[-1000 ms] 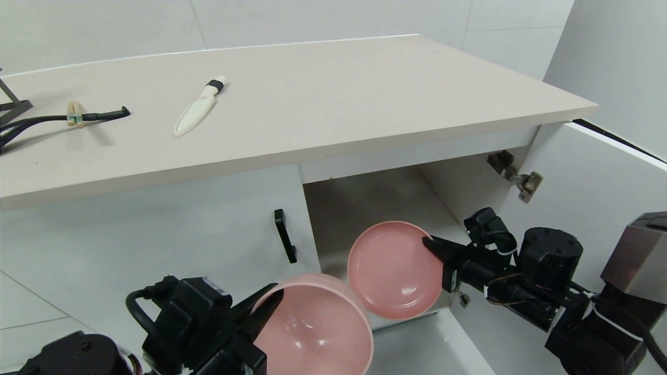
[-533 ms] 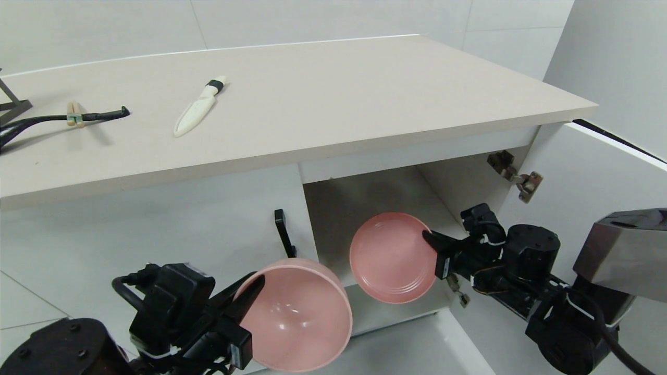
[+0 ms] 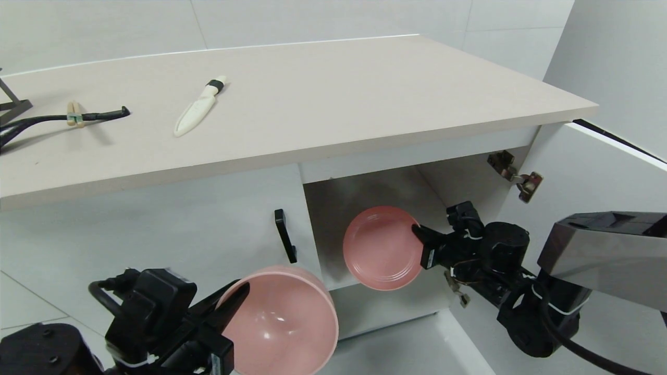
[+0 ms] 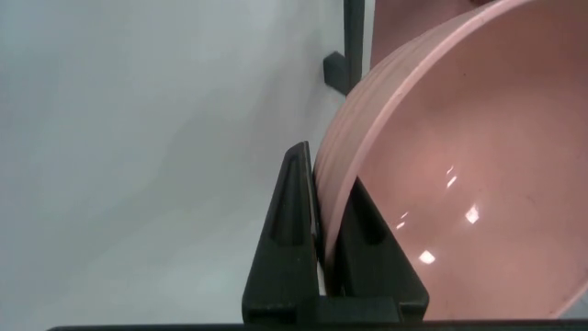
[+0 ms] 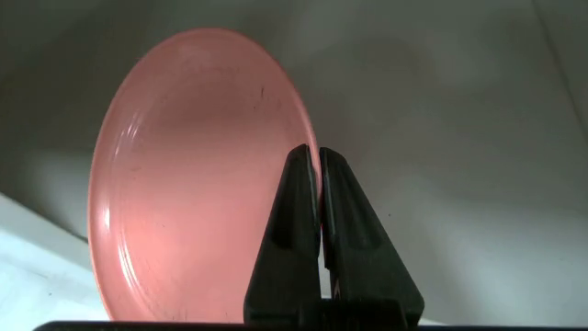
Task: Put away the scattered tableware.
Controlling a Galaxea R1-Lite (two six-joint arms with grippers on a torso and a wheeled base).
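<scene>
At the mouth of the cupboard [image 3: 365,195], the right gripper [image 3: 418,233] pinches the plate [image 3: 378,250] by its rim, holding it on edge with its hollow face turned outward, likely to slide it inside. Just outside the cupboard and lower (probably waiting its turn), the left gripper [image 3: 238,293] clamps the tipped bowl [image 3: 284,325], whose opening faces outward.

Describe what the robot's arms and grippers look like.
Both arms are black, built from rounded cylindrical joints, with black cables looped alongside and thin white ties around them. The right arm also has a boxy brushed-silver link. The left gripper and right gripper each have two slim black wedge-shaped fingers tapering to narrow tips.
</scene>
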